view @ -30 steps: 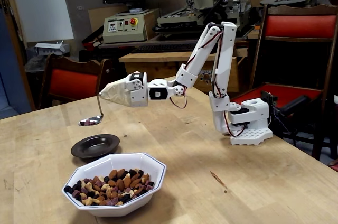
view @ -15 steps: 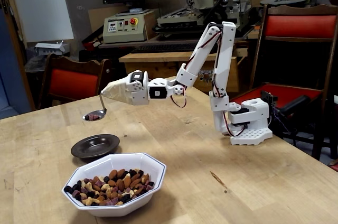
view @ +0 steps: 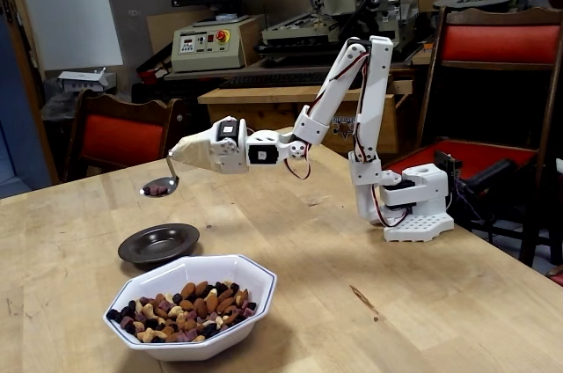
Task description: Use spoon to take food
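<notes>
Here in the fixed view, the spoon [view: 161,185] is a small shiny silver piece with an oval bowl and a thin curved handle, and the handle's upper end disappears into beige tape. It hangs in the air just below and slightly left of the claw [view: 179,154], well clear of the wooden table [view: 290,241]. A few dark purplish bits sit in its bowl. The handle rises steeply from the bowl up to the claw's tip, so the long axis runs close to vertical with a slight lean, handle end up and to the right, bowl end down and to the left. The bowl itself lies roughly level, open side up.

The claw points left in this view at the end of the white arm [view: 352,91], and its whole tip is swathed in beige tape. The spoon handle is bound into that wrapping, so the claw carries the spoon, but with the fingers hidden under tape I cannot tell how far they are parted.

Below the claw a small dark saucer [view: 159,244] rests on the table. Farther below and a little right of the claw, a white octagonal bowl [view: 193,307] holds the food [view: 183,310]: brown almonds, pale cashews and dark purple-black pieces
</notes>
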Controlling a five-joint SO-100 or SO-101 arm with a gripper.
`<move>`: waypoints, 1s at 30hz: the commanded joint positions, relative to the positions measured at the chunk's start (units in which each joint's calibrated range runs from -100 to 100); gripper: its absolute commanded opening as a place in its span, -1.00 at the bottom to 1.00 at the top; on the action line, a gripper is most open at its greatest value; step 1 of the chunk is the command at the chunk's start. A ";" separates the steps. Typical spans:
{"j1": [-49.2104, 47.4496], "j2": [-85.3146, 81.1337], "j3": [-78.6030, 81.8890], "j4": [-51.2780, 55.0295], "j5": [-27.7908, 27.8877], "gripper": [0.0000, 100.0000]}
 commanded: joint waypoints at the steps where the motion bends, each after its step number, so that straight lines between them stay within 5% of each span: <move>1: 0.14 -3.16 -0.52 -1.47 2.74 -0.91; 30: -8.16 -2.99 9.04 -1.08 8.45 -0.92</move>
